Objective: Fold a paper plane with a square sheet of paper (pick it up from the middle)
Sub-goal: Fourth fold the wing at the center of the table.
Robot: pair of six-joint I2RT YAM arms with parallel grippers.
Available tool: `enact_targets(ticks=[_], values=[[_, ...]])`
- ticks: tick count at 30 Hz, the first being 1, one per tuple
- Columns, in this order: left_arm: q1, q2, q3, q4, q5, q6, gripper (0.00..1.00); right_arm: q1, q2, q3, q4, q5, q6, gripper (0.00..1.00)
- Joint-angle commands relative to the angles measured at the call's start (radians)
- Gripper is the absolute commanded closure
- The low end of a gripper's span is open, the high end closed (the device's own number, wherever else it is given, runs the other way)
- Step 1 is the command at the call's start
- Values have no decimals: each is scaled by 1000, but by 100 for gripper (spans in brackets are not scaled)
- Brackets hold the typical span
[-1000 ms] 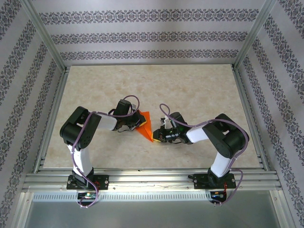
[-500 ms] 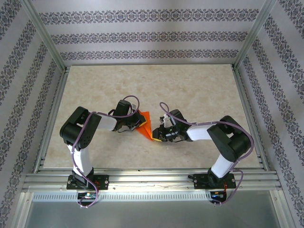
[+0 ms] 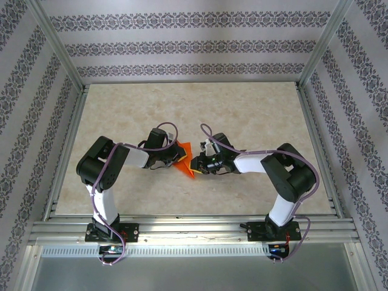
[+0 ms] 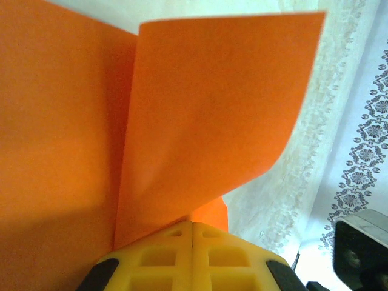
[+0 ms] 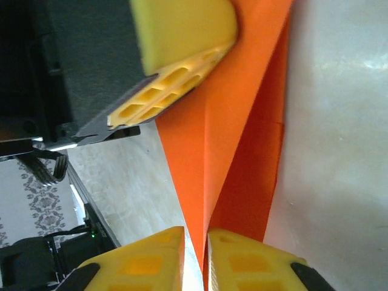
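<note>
**Table** (image 3: 254,115): marbled top that carries the whole work.

**Left arm** (image 3: 100,167) and **right arm** (image 3: 291,176): elbows are bent outward and forearms turned inward. The wrists sit low and face each other.

**Orange sheet** (image 3: 185,159): already creased into a narrow pointed form, it spans the gap between the two tools. Whether it rests on the table cannot be told.

**Left gripper** (image 4: 193,233): clenched on a fold, with two flaps fanning out ahead of its tips.

**Right gripper** (image 5: 195,242): fingers nearly meet, closing on the sheet's creased edge, which runs ahead from its tips.

**Step (judged):** mid-fold, with a lengthwise crease being set. The next move probably calls for one tool to anchor the sheet. The other would then draw a flap across, edges aligned, without tearing.
</note>
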Motion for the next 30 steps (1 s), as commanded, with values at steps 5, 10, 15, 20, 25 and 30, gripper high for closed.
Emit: enact_targets(ticks=[5, 10, 15, 20, 25, 30], values=[[-11, 28, -38, -80, -49, -1, 98, -9, 21, -8, 12, -15, 10, 93], [-12, 31, -51, -55, -60, -22, 98, -4, 39, -30, 18, -26, 10, 94], [-12, 33, -56, -47, -65, -29, 99, 1, 59, -48, 29, -25, 11, 94], [-11, 34, -57, -47, -65, -29, 99, 16, 66, -58, 40, -31, 15, 94], [-11, 37, -53, -45, -65, -31, 99, 16, 40, -66, 21, -21, 8, 88], [-12, 39, -49, -50, -65, -30, 99, 19, 13, -66, 7, -30, -6, 84]])
